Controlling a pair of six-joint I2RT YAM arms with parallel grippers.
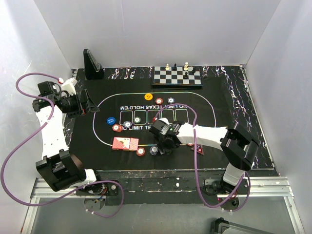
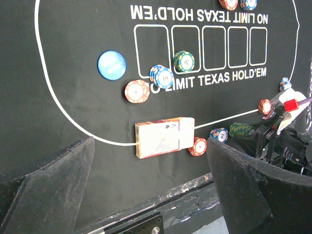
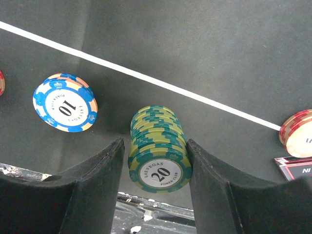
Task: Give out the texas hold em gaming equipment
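The right gripper (image 3: 156, 144) straddles the green chip stack (image 3: 158, 168), its fingers hard by both sides, though I cannot tell if it is clenched. The left gripper (image 2: 150, 141) is released, with the card deck (image 2: 163, 137) ahead of it.

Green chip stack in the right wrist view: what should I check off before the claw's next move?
1. Green chip stack sits between the fingers of the right claw: ok.
2. Both fingers pressed firmly on it: cannot tell.
3. Chips in the stack aligned, none sliding out: ok.
4. Blue 10 chip apart from the fingers: ok.
5. Left claw open, holding nothing, away from the stack: ok.
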